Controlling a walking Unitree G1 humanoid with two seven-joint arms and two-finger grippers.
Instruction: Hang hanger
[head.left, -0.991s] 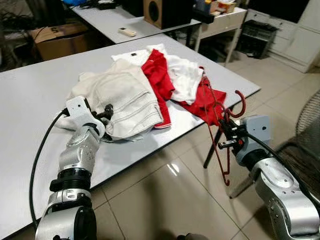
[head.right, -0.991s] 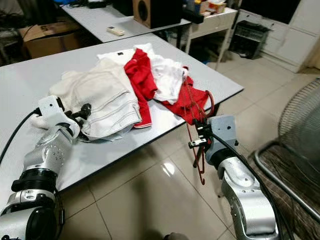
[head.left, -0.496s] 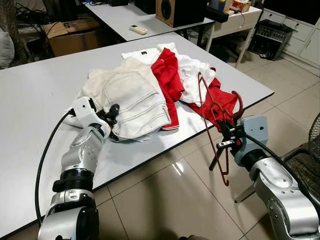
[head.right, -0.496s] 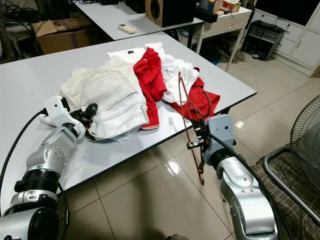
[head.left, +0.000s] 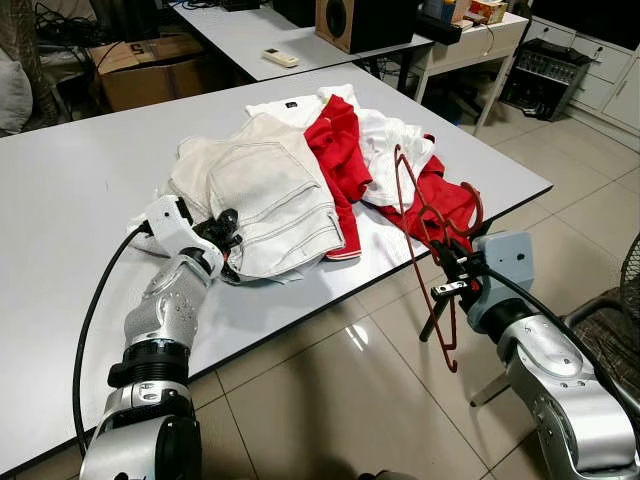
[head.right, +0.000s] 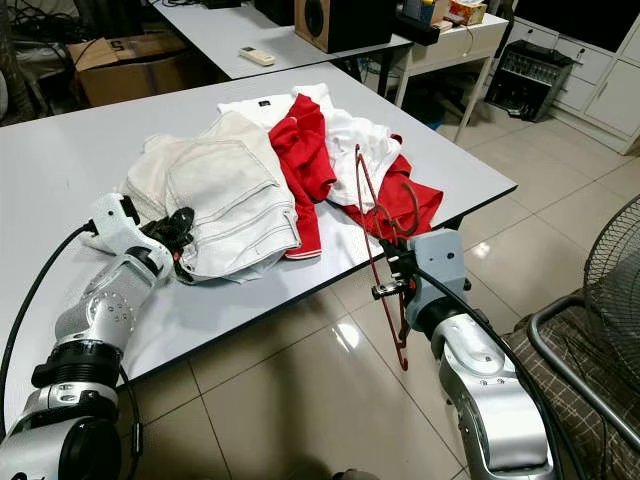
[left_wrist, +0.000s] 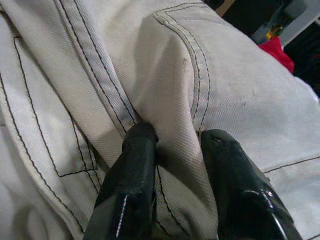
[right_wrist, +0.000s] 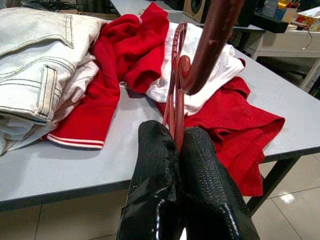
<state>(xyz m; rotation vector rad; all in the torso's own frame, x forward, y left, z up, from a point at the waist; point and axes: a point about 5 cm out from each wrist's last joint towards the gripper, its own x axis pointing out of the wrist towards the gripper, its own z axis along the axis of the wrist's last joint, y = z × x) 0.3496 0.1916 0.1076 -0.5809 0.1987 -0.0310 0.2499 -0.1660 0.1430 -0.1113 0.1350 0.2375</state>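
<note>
A dark red wire hanger (head.left: 420, 235) is held upright beyond the table's front right edge, its hook (right_wrist: 212, 37) curling above the fingers. My right gripper (head.left: 449, 270) is shut on it below the hook, and the black fingers (right_wrist: 160, 170) pinch the wire. My left gripper (head.left: 221, 230) rests at the near edge of the cream jeans (head.left: 262, 190), open around a fold of that denim (left_wrist: 175, 145). Red garments (head.left: 335, 155) and a white shirt (head.left: 385, 150) lie heaped beside the jeans on the grey table (head.left: 80, 200).
A second table (head.left: 250, 30) with a speaker (head.left: 360, 20) and a remote (head.left: 279, 58) stands behind. A cardboard box (head.left: 150, 65) sits at the back left. White drawers (head.left: 610, 70) and a chair frame (head.left: 600, 310) are on the right, over shiny tiled floor (head.left: 330, 400).
The view has shifted a little. My right gripper keeps hold of the hanger in about the same place beside the table, and the left stays on the jeans.
</note>
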